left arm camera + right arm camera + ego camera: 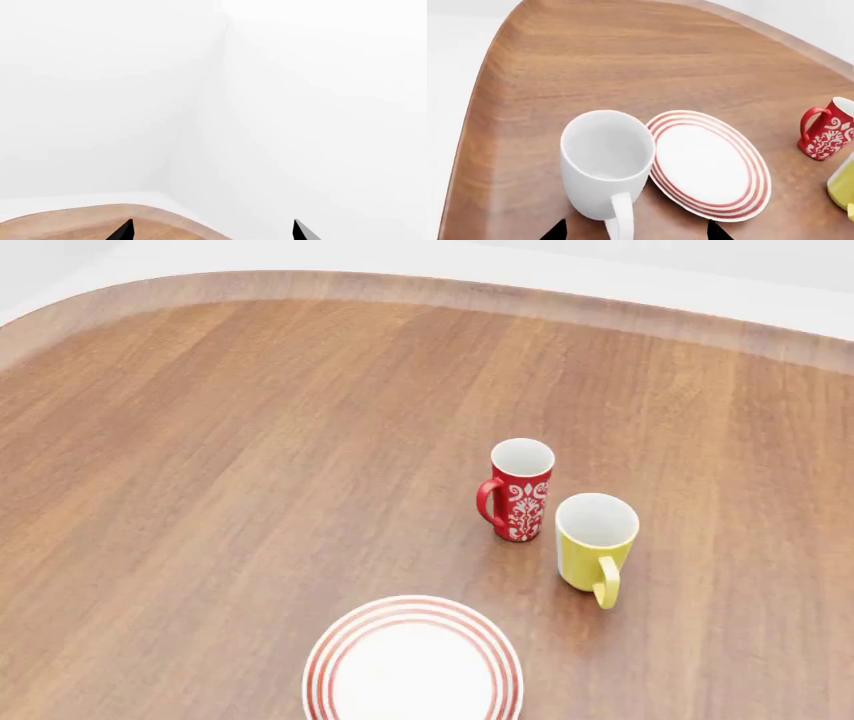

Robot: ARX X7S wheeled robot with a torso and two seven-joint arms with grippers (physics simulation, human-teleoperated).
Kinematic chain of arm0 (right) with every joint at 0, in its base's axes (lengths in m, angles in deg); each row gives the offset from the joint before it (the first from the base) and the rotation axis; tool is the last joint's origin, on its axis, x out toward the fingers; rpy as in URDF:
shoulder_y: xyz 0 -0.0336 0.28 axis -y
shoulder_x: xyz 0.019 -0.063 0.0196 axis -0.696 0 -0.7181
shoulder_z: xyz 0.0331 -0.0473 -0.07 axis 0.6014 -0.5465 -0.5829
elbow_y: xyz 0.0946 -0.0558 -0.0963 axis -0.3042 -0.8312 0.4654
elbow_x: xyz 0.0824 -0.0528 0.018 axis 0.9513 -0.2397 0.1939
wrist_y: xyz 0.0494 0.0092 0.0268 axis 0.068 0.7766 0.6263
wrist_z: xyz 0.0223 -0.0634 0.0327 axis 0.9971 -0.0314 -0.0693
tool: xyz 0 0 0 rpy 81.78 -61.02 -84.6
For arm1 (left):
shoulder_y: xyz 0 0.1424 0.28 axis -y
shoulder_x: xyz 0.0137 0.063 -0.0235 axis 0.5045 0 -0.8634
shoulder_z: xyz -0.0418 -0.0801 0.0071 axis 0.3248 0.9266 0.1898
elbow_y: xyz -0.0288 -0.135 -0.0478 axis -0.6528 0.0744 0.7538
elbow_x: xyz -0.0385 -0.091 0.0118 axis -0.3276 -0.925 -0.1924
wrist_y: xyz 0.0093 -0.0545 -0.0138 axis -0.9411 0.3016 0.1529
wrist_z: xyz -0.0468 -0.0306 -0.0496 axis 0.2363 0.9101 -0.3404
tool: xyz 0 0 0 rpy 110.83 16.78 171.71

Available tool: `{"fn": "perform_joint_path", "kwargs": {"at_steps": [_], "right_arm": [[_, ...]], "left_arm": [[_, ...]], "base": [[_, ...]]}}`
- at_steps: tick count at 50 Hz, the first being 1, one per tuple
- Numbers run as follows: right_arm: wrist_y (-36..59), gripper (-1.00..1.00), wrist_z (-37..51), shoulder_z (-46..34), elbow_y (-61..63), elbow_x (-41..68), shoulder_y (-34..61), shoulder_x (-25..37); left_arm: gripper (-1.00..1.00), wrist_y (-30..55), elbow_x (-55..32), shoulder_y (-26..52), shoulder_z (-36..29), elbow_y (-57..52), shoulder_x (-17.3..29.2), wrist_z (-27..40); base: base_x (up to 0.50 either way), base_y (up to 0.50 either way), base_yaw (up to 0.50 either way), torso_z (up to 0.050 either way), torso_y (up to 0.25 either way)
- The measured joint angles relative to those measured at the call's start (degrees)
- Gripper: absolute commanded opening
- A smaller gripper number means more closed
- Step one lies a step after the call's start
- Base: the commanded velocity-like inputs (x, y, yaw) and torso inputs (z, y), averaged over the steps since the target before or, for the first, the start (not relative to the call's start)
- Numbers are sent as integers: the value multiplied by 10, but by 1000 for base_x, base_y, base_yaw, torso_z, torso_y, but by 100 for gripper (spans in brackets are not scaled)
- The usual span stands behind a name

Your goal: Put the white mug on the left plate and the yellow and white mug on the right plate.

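**White mug beside a ringed plate, yellow mug farther off**

Wooden table [240, 460] carries everything; the white mug [606, 162] stands upright just beside a plate with red rings [710, 165], not on it; the yellow and white mug [595, 545] stands near the red mug [518, 490], apart from this plate; only one plate is visible; the left pincer [212, 231] and the right pincer [635, 231] both show spread tips, holding nothing.
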Motion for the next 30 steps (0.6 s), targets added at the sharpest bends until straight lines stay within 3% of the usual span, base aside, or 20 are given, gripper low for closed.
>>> {"fn": "perform_joint_path", "kwargs": {"at_steps": [30], "right_arm": [[25,100,-62,-40,-53,-2,89,4]], "left_arm": [[100,-2,-14,-2,5,-1,6,8]], "base": [[0,0,0,0,0]]}}
